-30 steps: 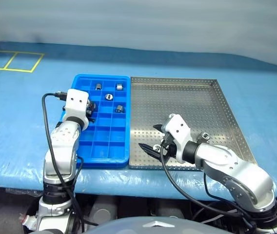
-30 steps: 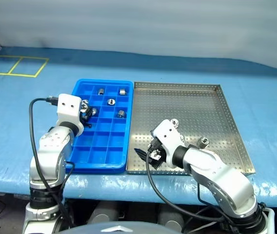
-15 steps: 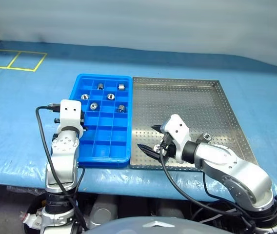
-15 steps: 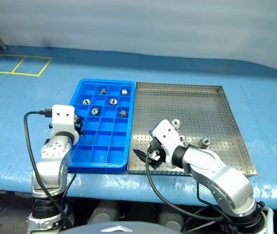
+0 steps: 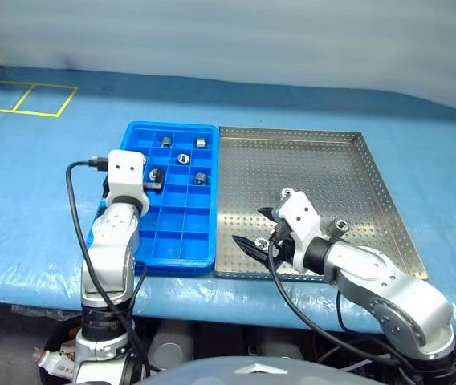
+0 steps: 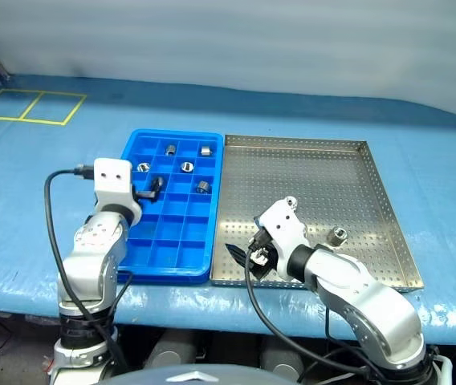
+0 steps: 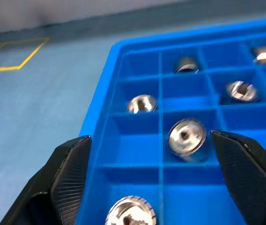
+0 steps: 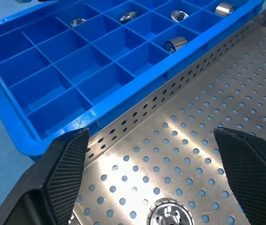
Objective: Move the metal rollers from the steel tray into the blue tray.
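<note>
The blue tray (image 5: 172,233) lies left of the steel tray (image 5: 332,164), edge to edge. Several metal rollers (image 5: 181,158) sit in the blue tray's far compartments, one to a cell. Two more rollers (image 5: 340,226) stand on the steel tray's near half, and a third (image 8: 172,216) lies just below my right gripper. My left gripper (image 7: 149,137) hangs open over the blue tray's left columns, with a roller (image 7: 186,136) in a cell ahead of it. My right gripper (image 5: 256,228) is open and empty over the steel tray's near left corner.
Both trays rest on a blue table cover (image 5: 43,184). Yellow tape squares (image 5: 19,100) mark it at the far left. A grey backdrop (image 5: 228,36) closes the far side. The table's front edge runs just below the trays.
My left gripper was partly closed one second ago and now stands open. The left hand drew back to the blue tray's left rim, then came forward over it again. The right arm hardly moved.
</note>
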Motion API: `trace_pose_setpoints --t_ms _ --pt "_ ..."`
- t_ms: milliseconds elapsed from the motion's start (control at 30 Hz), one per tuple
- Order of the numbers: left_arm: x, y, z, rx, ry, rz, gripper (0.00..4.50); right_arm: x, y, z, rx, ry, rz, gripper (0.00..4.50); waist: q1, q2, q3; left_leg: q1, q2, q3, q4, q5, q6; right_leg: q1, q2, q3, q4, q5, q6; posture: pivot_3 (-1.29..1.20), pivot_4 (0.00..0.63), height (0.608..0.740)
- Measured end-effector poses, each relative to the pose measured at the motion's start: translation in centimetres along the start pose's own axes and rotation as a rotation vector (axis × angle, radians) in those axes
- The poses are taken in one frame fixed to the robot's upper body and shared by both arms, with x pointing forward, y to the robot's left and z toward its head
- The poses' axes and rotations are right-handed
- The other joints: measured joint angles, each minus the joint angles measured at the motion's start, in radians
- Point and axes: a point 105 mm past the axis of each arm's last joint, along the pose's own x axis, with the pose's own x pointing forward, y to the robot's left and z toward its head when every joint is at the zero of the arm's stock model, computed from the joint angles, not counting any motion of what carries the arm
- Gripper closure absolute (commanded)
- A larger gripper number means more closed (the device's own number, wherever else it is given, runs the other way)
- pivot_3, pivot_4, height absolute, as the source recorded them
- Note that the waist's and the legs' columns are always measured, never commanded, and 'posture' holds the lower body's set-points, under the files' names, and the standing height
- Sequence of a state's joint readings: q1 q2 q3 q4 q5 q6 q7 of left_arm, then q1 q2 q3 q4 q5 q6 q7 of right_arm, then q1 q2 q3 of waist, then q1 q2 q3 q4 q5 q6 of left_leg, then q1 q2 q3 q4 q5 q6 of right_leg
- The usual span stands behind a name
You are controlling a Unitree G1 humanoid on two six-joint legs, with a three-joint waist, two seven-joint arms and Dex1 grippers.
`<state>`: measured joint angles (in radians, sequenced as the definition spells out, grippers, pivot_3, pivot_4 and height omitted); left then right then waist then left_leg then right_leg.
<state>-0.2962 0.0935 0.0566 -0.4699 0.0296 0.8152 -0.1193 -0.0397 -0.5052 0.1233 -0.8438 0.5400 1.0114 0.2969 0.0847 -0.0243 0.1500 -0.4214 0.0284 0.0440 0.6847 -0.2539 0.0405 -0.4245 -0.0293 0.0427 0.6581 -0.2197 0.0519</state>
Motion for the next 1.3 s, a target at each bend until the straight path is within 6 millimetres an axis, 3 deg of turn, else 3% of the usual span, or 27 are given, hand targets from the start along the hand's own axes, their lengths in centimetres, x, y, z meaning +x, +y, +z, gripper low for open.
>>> trace_pose_setpoints --t_ms 100,267,433,667,900,1300 --pt "0.1 -3.4 1.6 0.02 -0.049 -0.261 0.02 -0.6 -0.4 -0.3 0.016 0.0 -0.042 0.0 -0.01 0.0 0.0 0.0 0.0 0.0 0.0 0.0 0.0 0.0 0.0 0.0 0.0 0.0 0.0 0.13 0.15 0.74" --pt "-0.6 -8.4 -0.6 0.104 0.1 -0.697 0.02 -2.2 -1.1 -1.5 0.052 0.028 -0.122 0.0 -0.033 0.0 0.0 0.0 0.0 0.0 -0.001 0.0 0.0 -0.001 0.001 0.0 0.0 -0.001 0.0 0.1 0.15 0.74" --pt "0.3 -11.6 -1.7 0.153 0.169 -0.872 0.02 -3.6 -1.4 -3.0 0.097 0.071 -0.197 0.0 -0.046 0.001 0.0 0.001 0.0 0.001 0.0 0.0 0.001 0.0 0.001 0.001 0.0 -0.003 0.003 0.06 0.15 0.74" --pt "2.9 -16.2 -2.8 0.211 0.203 -0.933 0.02 -4.5 -1.6 -3.8 0.134 0.078 -0.3 0.0 -0.064 0.001 0.0 0.0 -0.002 0.002 0.0 0.0 0.001 -0.001 0.002 0.002 0.0 -0.003 0.004 0.0 0.15 0.74" --pt "5.2 -19.2 -3.9 0.22 0.197 -0.871 0.02 -4.7 -1.6 -3.6 0.145 0.051 -0.343 0.0 -0.077 0.001 0.0 0.0 -0.002 0.002 0.0 0.0 0.001 -0.002 0.003 0.003 0.0 -0.003 0.004 -0.04 0.15 0.74" --pt "7.1 -20.8 -5.6 0.212 0.22 -0.794 0.02 -4.8 -1.6 -3.6 0.159 0.035 -0.361 0.0 -0.1 0.001 0.0 -0.002 -0.002 0.002 0.0 0.0 0.001 -0.003 0.002 0.003 0.0 -0.002 0.005 -0.05 0.15 0.74"
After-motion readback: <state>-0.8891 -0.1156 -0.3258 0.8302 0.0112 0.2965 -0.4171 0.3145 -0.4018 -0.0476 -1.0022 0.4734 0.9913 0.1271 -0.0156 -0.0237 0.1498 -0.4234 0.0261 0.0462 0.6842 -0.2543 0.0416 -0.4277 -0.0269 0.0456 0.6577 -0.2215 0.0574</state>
